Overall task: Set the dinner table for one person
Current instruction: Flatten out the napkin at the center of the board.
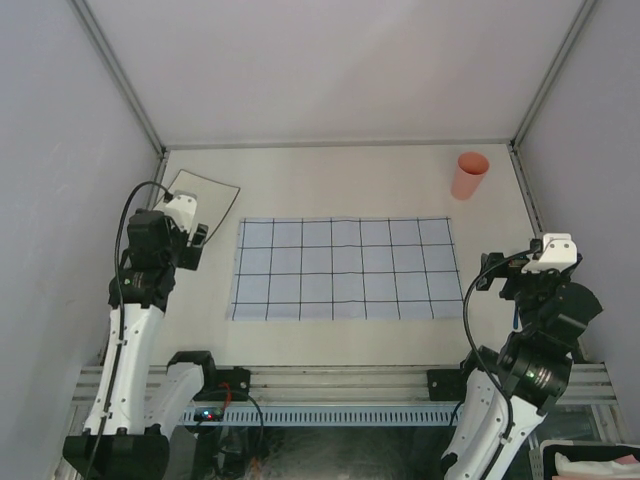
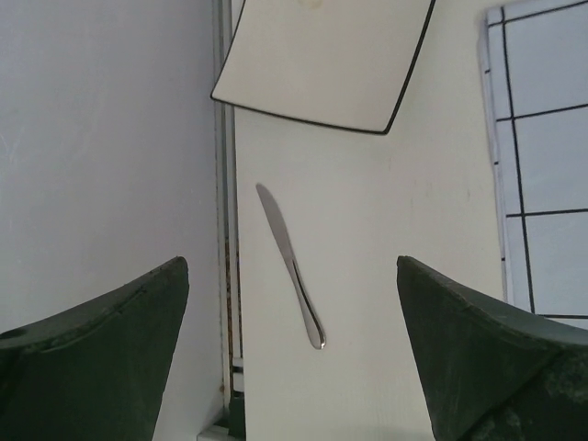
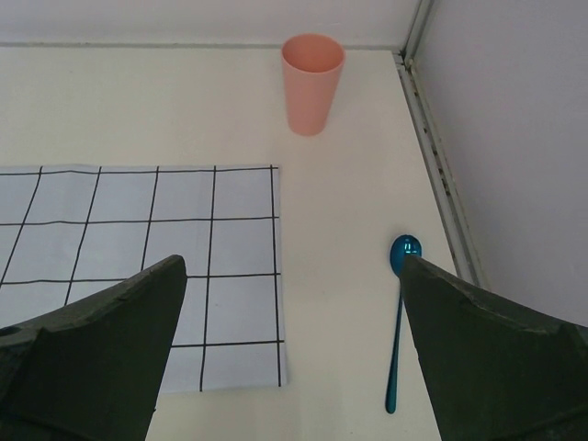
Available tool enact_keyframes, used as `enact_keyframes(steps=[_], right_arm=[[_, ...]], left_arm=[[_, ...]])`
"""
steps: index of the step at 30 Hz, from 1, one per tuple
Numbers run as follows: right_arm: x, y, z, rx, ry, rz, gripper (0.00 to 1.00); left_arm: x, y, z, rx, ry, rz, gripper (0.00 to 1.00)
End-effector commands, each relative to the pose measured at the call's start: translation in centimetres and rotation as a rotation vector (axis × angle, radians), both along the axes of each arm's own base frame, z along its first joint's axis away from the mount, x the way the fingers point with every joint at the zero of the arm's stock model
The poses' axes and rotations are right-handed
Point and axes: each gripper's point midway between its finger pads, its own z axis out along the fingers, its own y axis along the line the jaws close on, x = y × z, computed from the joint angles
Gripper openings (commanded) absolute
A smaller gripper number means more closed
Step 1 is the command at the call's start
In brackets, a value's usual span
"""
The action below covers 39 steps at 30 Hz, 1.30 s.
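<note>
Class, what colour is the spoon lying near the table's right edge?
The spoon is shiny metallic blue, seen best in the right wrist view.

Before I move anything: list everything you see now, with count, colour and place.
table: 1, off-white, under everything
cloth: 1, light blue with dark grid, flat mid-table
plate: 1, white with dark rim, far left
knife: 1, silver, by the left edge, nearer than the plate, apart from it
cup: 1, pink, upright, far right corner
spoon: 1, blue, by the right edge, off the cloth
left tool: 1, dark, open, empty, above the knife
right tool: 1, dark, open, empty, near the spoon
</note>
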Motion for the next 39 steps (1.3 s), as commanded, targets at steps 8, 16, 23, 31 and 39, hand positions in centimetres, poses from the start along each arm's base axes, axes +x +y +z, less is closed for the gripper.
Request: enact_keyframes(steps=[8,16,23,31,39], right_arm=[[2.8,-0.7,1.0,-0.012,0.03,0.083,1.0],[6.7,-2.3,2.9,-0.055,0.065,0.158,1.0],[6.5,-1.7,1.5,-0.013,0.11,0.183,1.0],[4.5,-1.3,1.0,-0.093,0.113,0.171,1.0],[3.2,-1.0,0.4,-0.098,0.137,0.155,1.0]], left_arm=[[3.5,4.5,-8.0,0.0,0.235,0.043,0.97],[7.0,5.6,-8.8,0.063,0.257,-0.024,0.94],[9.0,6.4,-9.7,0.099,0.362,-0.066,0.92],[8.0,8.5,-13.6,0.32,0.501,-0.235,0.94],[8.1,7.6,-17.1,0.245,0.607,-0.484,0.86]])
